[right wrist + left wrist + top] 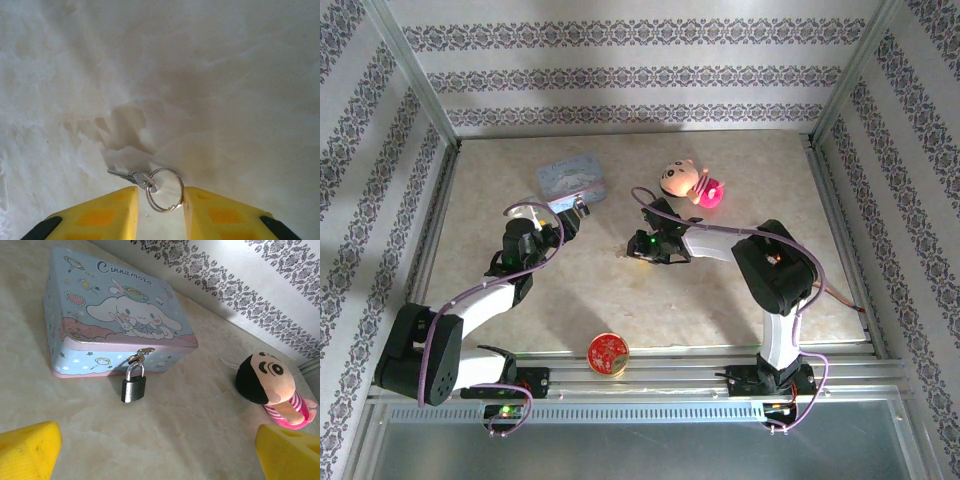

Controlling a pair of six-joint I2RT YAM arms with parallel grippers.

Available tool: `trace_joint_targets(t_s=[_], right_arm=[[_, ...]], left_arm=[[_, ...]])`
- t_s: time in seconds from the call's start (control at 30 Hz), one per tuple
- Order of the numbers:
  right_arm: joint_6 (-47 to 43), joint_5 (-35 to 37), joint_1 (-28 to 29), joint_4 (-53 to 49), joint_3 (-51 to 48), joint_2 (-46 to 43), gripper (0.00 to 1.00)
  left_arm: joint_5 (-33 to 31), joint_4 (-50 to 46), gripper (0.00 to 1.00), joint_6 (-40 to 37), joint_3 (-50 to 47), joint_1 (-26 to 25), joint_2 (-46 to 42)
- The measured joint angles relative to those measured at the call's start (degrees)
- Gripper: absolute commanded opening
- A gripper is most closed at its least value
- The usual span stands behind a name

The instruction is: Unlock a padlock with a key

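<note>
From the overhead camera, the pale blue rectangular tin (573,180) sits at about 11 o'clock on the beige stone-look tabletop (720,300). The left gripper (565,222) is just short of its near edge, and the right gripper (634,250) is down on the table near centre.

On the left wrist camera, the small dark-bodied metal padlock (133,388) hangs by its silvery shackle from the tin's clasp (145,351), at 6 o'clock of the tin. The yellow pads (27,450) stand wide apart, holding nothing. Hanging loose like that, I expect the lock to swing or skid away from a pushed key unless that claw steadies it.

On the right wrist camera, the thin greyish metal key (122,174) lies flat, pointing to 9 o'clock from its wire ring (164,190). My right fingers (100,215) stand narrowly apart astride the ring, not the key; whether they pinch it I cannot tell. A grip on the ring alone would leave the key dangling and hard to aim. The flat wire could also squirt out, or the tips could scrape the table.
</note>
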State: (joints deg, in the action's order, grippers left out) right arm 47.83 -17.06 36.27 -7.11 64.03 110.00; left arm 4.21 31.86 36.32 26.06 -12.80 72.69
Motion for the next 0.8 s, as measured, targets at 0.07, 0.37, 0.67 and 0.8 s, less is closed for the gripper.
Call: trace_joint_targets(t_s=[0.07, 0.37, 0.67, 0.8], right_arm=[[0.26, 0.02, 0.0, -0.11, 0.0, 0.24, 0.3], [1.55, 0.26, 0.26, 0.13, 0.0, 0.44, 0.29], [3.08, 1.11, 0.26, -0.59, 0.66, 1.07, 0.16], [3.45, 1.18, 0.26, -0.48, 0.74, 1.38, 0.07]], left_arm=[[0.0, 0.0, 0.99, -0.02, 0.0, 0.0, 0.0], [0.02, -0.02, 0.99, -0.04, 0.0, 0.0, 0.0], [0.02, -0.15, 0.99, -0.04, 0.0, 0.0, 0.0], [0.02, -0.22, 0.99, -0.09, 0.0, 0.0, 0.0]])
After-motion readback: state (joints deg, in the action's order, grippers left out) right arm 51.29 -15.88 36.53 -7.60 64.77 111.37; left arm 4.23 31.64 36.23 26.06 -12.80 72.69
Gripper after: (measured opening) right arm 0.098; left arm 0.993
